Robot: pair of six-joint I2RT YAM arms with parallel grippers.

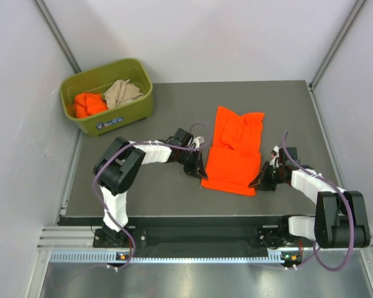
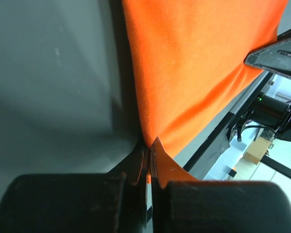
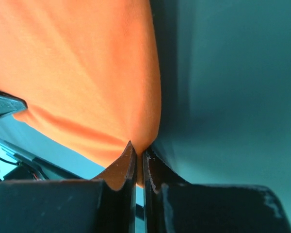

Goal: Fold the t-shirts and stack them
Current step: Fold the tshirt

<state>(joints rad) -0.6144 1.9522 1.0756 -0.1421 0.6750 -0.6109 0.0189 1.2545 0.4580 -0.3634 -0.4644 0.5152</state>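
Note:
An orange t-shirt (image 1: 235, 152) lies partly folded on the dark table, its near hem toward the arms. My left gripper (image 1: 199, 172) is shut on the shirt's near left corner; in the left wrist view the orange cloth (image 2: 194, 73) runs into the pinched jaws of the left gripper (image 2: 150, 145). My right gripper (image 1: 258, 182) is shut on the near right corner, and the right wrist view shows the orange cloth (image 3: 82, 73) caught between the jaws of the right gripper (image 3: 138, 151). Another orange t-shirt (image 1: 89, 103) and a beige t-shirt (image 1: 122, 93) lie crumpled in the bin.
The olive-green bin (image 1: 121, 118) stands at the table's far left corner. Grey walls enclose the table on three sides. The table's near edge (image 1: 193, 218) runs just in front of both grippers.

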